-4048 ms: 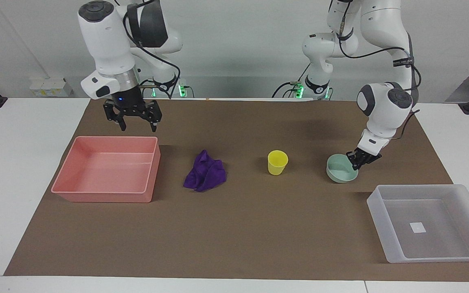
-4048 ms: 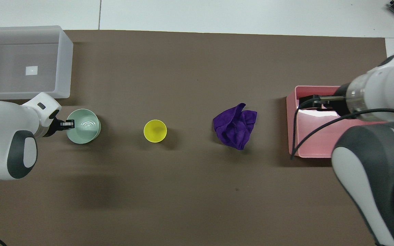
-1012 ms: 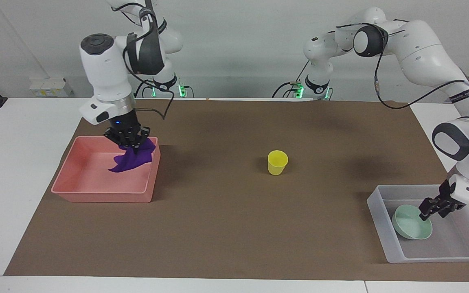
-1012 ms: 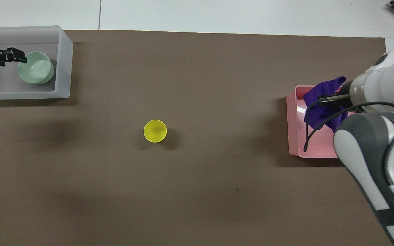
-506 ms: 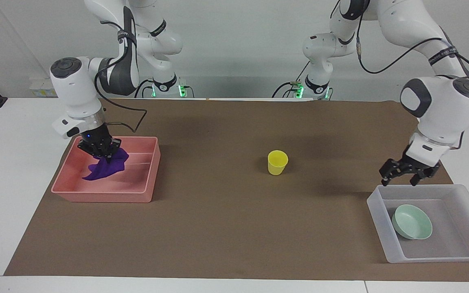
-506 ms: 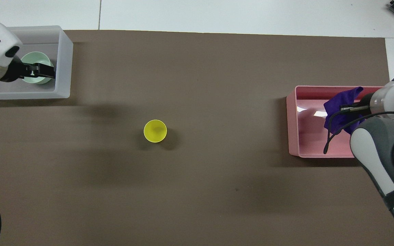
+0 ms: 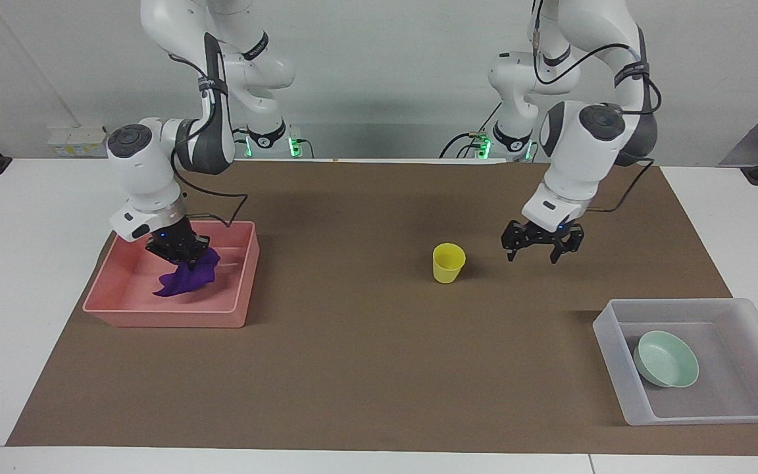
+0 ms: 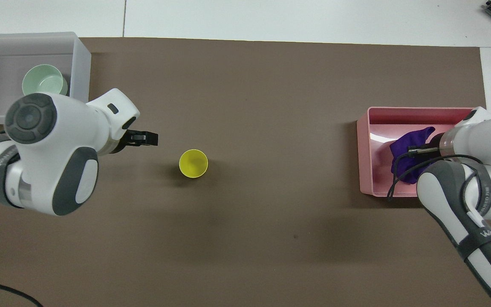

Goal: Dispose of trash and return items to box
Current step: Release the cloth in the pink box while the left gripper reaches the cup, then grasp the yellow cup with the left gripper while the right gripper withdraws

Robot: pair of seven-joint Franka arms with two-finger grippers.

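The yellow cup stands upright on the brown mat, mid-table. My left gripper hangs open and empty over the mat, beside the cup toward the left arm's end. The mint-green bowl lies in the translucent box. The purple cloth, the trash, droops into the pink tray. My right gripper is shut on its top. In the overhead view that gripper's fingers show beside the right wrist.
The brown mat covers most of the white table. The pink tray sits at the right arm's end and the box at the left arm's end. A black cable loops from the right wrist over the pink tray.
The left gripper has left the box, where the bowl now lies, and moved over beside the cup. The right gripper shifted with the cloth toward the pink tray's middle and sank lower.
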